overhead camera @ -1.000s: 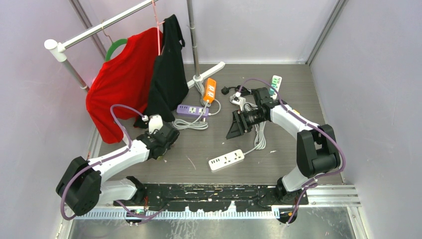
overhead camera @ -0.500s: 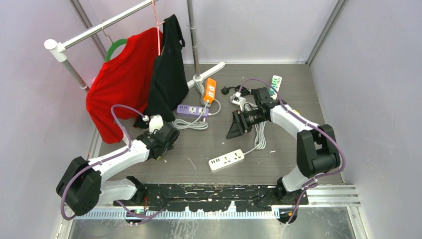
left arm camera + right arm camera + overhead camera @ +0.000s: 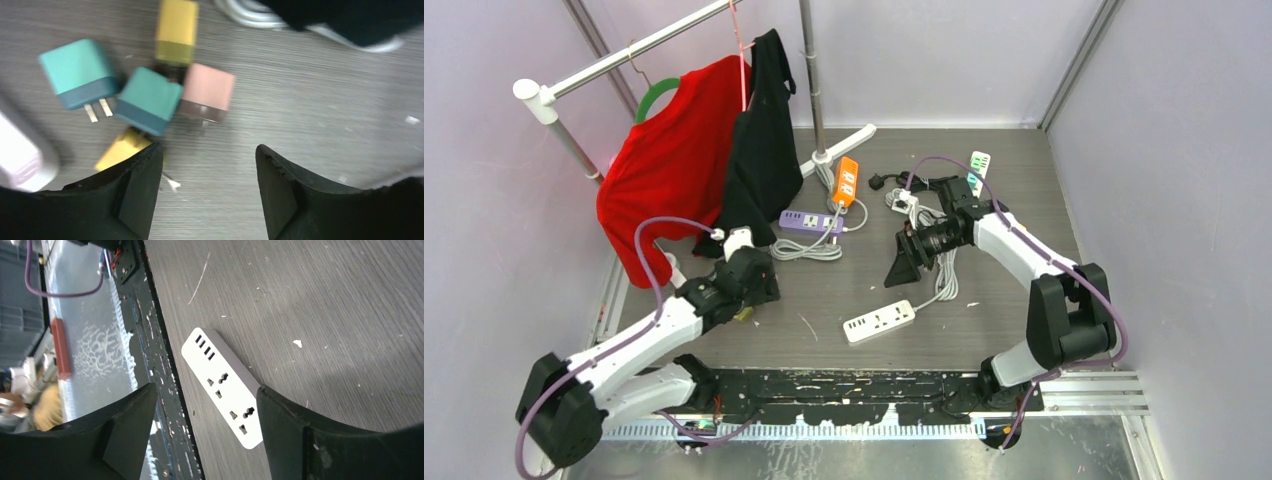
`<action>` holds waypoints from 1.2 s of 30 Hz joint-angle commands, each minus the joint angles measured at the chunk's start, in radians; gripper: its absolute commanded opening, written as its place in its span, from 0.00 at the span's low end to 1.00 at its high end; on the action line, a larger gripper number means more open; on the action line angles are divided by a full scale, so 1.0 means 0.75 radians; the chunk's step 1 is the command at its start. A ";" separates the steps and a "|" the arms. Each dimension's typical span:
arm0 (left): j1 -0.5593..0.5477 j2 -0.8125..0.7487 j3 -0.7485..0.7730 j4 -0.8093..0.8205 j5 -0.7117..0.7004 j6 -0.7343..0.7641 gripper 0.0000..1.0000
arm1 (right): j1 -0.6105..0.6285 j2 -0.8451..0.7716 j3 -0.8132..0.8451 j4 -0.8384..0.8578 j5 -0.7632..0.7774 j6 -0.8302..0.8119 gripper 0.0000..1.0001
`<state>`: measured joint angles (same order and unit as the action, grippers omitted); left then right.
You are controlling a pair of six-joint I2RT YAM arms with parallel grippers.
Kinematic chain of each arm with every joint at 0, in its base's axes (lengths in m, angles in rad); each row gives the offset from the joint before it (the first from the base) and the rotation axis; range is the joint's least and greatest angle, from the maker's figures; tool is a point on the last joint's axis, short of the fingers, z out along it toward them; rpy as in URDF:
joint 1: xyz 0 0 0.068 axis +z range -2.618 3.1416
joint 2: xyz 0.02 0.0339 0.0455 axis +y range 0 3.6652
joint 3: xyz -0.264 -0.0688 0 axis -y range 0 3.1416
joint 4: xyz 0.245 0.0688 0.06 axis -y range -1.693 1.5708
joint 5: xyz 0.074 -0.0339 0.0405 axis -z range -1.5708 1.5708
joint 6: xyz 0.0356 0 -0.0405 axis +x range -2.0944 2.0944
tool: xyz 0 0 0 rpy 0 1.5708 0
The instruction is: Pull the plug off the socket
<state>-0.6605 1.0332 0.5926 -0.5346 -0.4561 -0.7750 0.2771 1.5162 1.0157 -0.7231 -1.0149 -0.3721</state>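
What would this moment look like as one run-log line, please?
left gripper: open, empty, over loose plugs | right gripper: open, empty, facing white power strip

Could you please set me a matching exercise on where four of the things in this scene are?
Things:
1. orange strip
2. purple strip
3. white strip
4. red shirt

Places:
a. hangs on the rack
b. lies nearest the black base plate
c. lies by the rack's white foot
d. lies just right of the black top's hem

Pairs: 1-c, 2-d, 3-b, 4-a.
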 commanded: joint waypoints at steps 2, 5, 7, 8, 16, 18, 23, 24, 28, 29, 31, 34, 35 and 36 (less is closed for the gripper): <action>0.007 -0.238 -0.140 0.399 0.509 0.164 0.76 | -0.014 -0.130 0.032 -0.273 -0.163 -0.626 0.84; 0.007 -0.353 -0.257 0.636 0.740 0.201 0.84 | -0.030 -0.159 0.016 -0.554 -0.228 -1.166 1.00; 0.006 -0.405 -0.306 0.727 0.829 0.237 0.84 | -0.042 -0.175 -0.013 -0.649 -0.231 -1.385 1.00; 0.006 -0.425 -0.324 0.757 0.856 0.254 0.84 | -0.045 -0.186 -0.029 -0.653 -0.224 -1.429 1.00; 0.003 -0.469 -0.460 0.976 0.789 0.457 0.85 | 0.014 -0.307 -0.208 -0.234 0.065 -1.203 1.00; 0.003 -0.452 -0.492 1.028 0.735 0.494 0.85 | 0.070 -0.345 -0.261 -0.100 0.160 -1.116 1.00; 0.004 -0.407 -0.522 1.077 0.624 0.510 0.85 | 0.241 -0.301 -0.310 0.016 0.312 -1.081 1.00; 0.004 -0.402 -0.522 1.077 0.615 0.508 0.85 | 0.282 -0.286 -0.321 0.034 0.341 -1.084 1.00; 0.004 -0.390 -0.534 1.093 0.596 0.492 0.83 | 0.416 -0.211 -0.336 0.072 0.445 -1.102 1.00; 0.004 -0.394 -0.539 1.095 0.595 0.489 0.83 | 0.444 -0.198 -0.334 0.075 0.470 -1.108 1.00; 0.005 -0.411 -0.550 1.097 0.589 0.484 0.82 | 0.488 -0.179 -0.340 0.095 0.506 -1.110 1.00; 0.004 -0.444 -0.573 1.097 0.571 0.473 0.82 | 0.531 -0.160 -0.352 0.144 0.573 -1.087 1.00; 0.004 -0.451 -0.578 1.099 0.569 0.469 0.82 | 0.540 -0.153 -0.353 0.169 0.590 -1.071 1.00; 0.004 -0.456 -0.581 1.100 0.568 0.467 0.82 | 0.546 -0.146 -0.352 0.188 0.608 -1.055 1.00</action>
<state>-0.6605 0.7197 0.1677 0.2184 0.0002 -0.4267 0.6632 1.3945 0.7525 -0.6647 -0.6388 -1.1965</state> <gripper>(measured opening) 0.818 0.999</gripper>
